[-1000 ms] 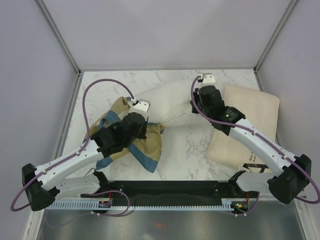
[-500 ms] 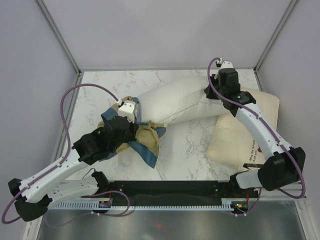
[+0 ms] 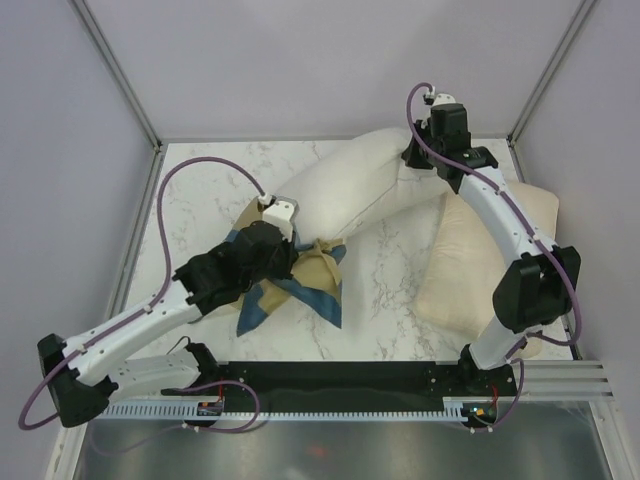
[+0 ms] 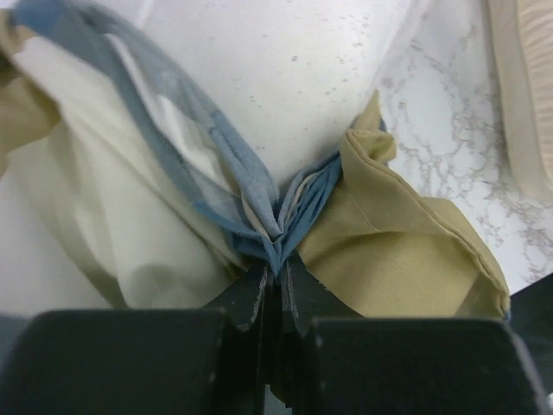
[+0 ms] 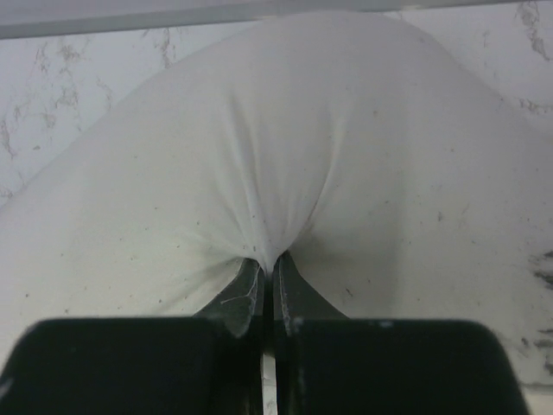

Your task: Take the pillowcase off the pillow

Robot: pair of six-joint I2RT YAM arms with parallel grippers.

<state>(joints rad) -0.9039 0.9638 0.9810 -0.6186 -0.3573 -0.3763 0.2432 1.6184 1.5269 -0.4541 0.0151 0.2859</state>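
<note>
two arms of mine reach over a white marble-patterned table (image 3: 200, 185). my left gripper (image 4: 275, 275) is clenched on a gathered pinch of the soft fabric pillowcase (image 3: 300, 285) with steel blue, tan and cream blocks. the left wrist view shows blue and tan folds bunched right at the closed tips. the pillowcase lies crumpled on the table at the near left, and its far side meets the lower-left end of the plump plain off-white pillow (image 3: 345, 190). i cannot tell whether any of the pillow sits inside it. my right gripper (image 5: 268, 270) is clamped on a pinch of the pillow's fabric at its far-right end, near the back right corner of the table. the pillow stretches diagonally between my two grippers. a flatter cream pillow (image 3: 530, 215) lies at the right side of the table, partly under my right arm.
</note>
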